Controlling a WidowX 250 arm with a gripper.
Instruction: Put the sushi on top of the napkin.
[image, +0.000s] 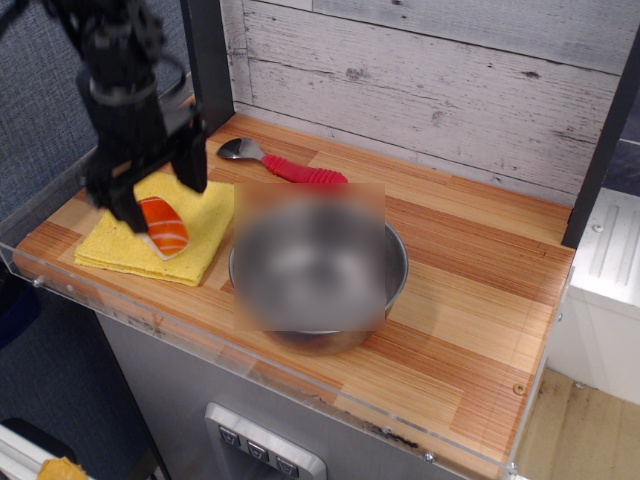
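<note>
The sushi (164, 228), an orange-topped piece with pale stripes on a white base, lies on the napkin (205, 220), a folded yellow cloth at the left end of the wooden counter. My gripper (158, 180) is black and hangs above the sushi and the napkin, lifted off them. Its fingers (192, 162) stand apart and hold nothing.
A steel bowl (318, 270), partly blurred, stands right of the napkin. A red-handled spoon (285, 166) lies behind it near the plank wall. A dark post (208, 62) rises at the back left. A clear rim (200, 340) runs along the counter's front edge.
</note>
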